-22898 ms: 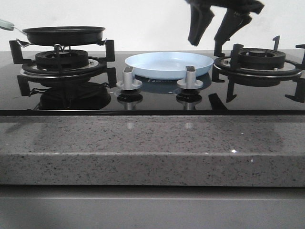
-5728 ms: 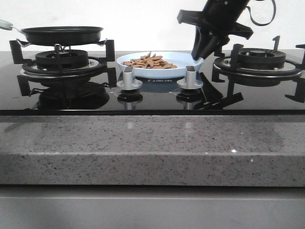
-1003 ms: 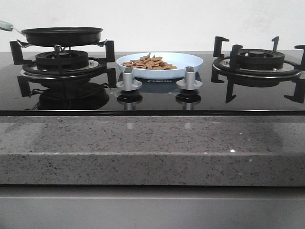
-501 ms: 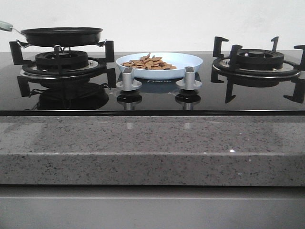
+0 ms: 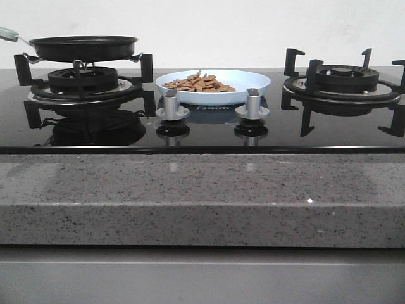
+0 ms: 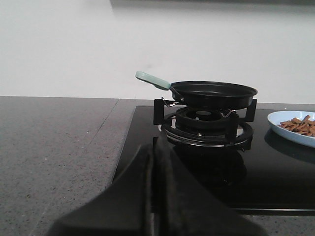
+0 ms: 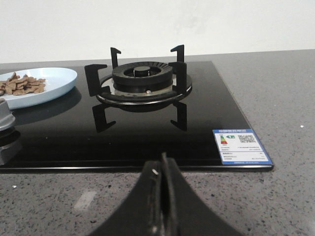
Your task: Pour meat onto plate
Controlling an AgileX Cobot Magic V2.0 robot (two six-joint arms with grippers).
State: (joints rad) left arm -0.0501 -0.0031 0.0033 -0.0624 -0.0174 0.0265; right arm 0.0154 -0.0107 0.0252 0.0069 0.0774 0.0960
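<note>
the meat [image 5: 197,83] lay heaped on the plate [image 5: 253,79] at frame centre; left gripper [image 6: 151,196] and right gripper [image 7: 162,196] fingers were pressed together.

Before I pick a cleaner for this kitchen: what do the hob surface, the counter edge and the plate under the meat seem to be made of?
Hob surface: looks like black glass, glossy; it mirrors the burners and knobs.
Counter edge: seems polished grey speckled stone, granite or quartz composite.
Plate: pale blue, smooth, faintly shiny; ceramic or plastic, cannot tell which.
</note>
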